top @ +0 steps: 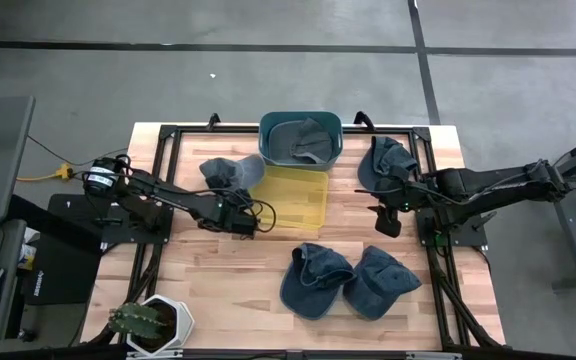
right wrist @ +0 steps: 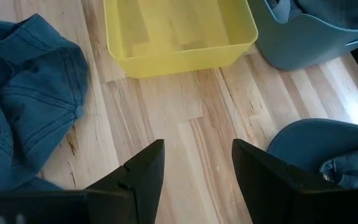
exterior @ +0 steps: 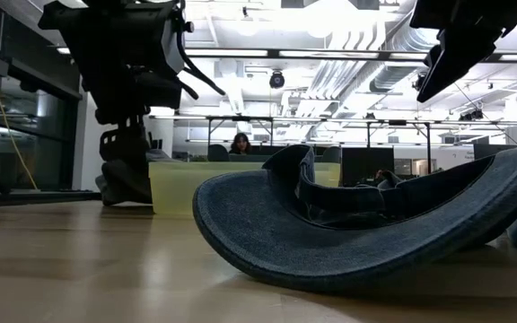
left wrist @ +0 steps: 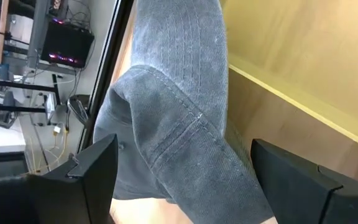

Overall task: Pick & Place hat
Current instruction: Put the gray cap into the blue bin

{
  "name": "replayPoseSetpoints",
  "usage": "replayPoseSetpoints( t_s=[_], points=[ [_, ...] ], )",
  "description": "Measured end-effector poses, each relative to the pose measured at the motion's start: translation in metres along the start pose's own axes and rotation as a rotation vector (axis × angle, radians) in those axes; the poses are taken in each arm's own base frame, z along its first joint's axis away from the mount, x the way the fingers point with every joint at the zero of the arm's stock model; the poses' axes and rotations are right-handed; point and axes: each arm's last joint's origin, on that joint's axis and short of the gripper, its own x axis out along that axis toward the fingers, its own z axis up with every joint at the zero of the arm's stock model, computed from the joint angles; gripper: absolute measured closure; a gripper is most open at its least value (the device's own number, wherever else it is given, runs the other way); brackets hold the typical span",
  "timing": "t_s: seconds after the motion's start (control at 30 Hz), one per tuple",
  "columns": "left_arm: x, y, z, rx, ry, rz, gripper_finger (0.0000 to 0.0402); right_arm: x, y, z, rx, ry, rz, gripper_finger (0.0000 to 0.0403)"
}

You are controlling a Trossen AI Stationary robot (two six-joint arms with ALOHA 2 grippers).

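A wooden surface (top: 238,270) is seen from above, and the yellow tray (top: 296,198) near its middle is taken as the landmark. Just behind the tray a blue bin (top: 301,139) is placed, with a grey hat (top: 308,142) lying inside it. In front of the tray, towards the near edge, two blue denim hats are laid touching each other, one (top: 315,279) on the left and one (top: 381,282) on the right. To the right of the tray, another blue hat (top: 386,160) is found under the right arm. Against the tray's left rear corner a grey denim hat (top: 230,172) is resting. At the near left corner, well apart from the tray, a potted cactus (top: 152,323) is set. The left tool (top: 240,214) is held just left of the tray, its fingers spread wide on either side of the grey denim hat without closing on it. The right tool (top: 387,216) is held to the right of the tray, its fingers parted and nothing gripped.
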Motion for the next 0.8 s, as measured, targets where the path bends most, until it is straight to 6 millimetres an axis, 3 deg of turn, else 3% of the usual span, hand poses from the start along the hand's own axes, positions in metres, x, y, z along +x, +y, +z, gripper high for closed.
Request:
replayPoseSetpoints(
  t_s=[0.8],
  points=[
    [0.043, 0.035, 0.007, -0.192, 0.178, 0.016, 0.0097, 0.000, 0.000, 0.001, 0.065, -0.005, 0.009, 0.0220]
  ],
)
